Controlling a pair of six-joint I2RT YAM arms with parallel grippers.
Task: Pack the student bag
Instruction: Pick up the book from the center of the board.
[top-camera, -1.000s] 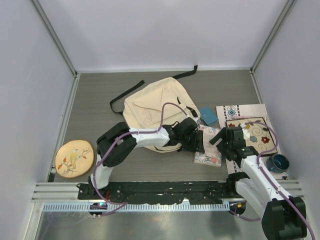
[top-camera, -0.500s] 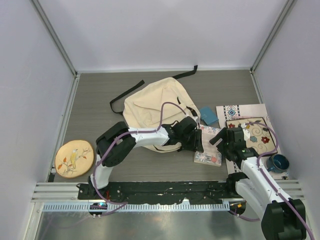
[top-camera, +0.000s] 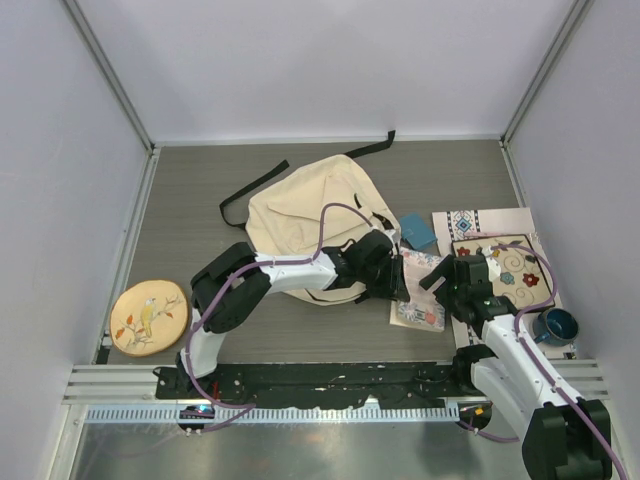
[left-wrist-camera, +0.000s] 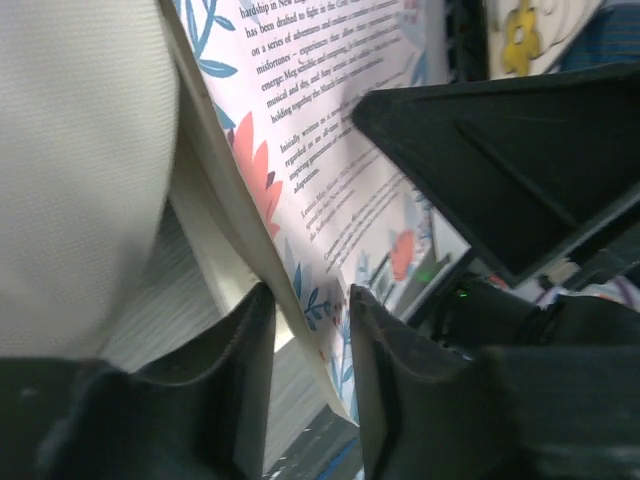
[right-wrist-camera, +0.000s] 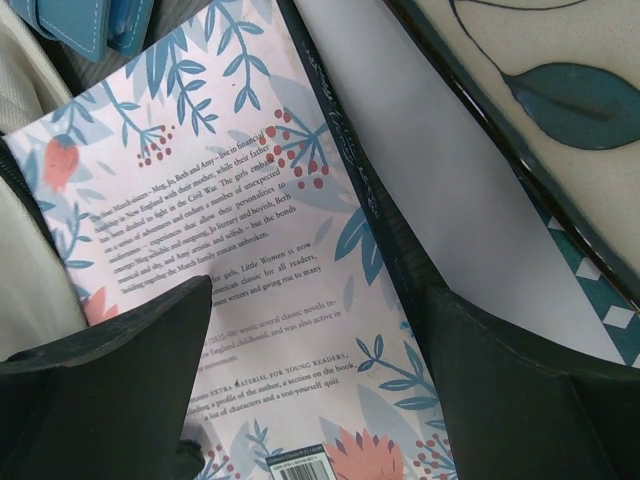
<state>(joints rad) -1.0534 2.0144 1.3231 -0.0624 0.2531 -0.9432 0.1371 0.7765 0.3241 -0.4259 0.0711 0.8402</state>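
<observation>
Straddling stiff book edge w/ L gripper, R gripper open; I'd hold floppy bag by its rim.

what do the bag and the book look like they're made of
student bag: soft woven cloth, maybe canvas, matte cream; it slumps and creases. book: paper, likely a paperback; smooth printed cover with text and leaves.

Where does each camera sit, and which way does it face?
Top external: above and behind the robot, facing down on the cream fabric backpack; left arm and right arm show.
Left wrist: looks along the left pincer, partly open around the floral paperback book.
Right wrist: looking down past the open right pincer onto the same book.
All three share that book.
</observation>
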